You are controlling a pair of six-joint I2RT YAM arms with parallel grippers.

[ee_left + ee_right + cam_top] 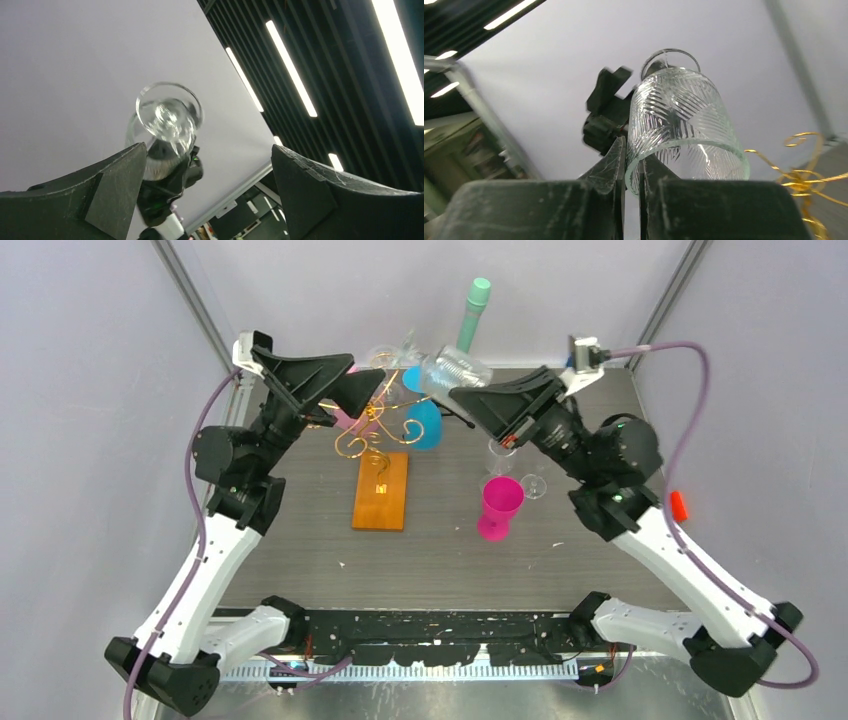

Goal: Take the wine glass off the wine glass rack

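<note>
The top external camera looks down from high at the near edge over the whole table (300,550). Both wrist cameras tilt up at wall (75,60) and ceiling (325,60), near the wine glass (686,130), which all three views share.

Bright, even light — ceiling strips (292,70) glare; wrist views blur slightly.

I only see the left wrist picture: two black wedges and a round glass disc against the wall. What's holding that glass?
Observer: The right hand: it pinches the rim of a clear, ribbed wine glass.
Operator: Is it off the rack?
Observer: Seems so: from above it hangs in the air right of the gold wire rack, apparently apart from it.
Operator: Anything else nearby?
Observer: A pink goblet stands right of the rack's wooden base.
</note>
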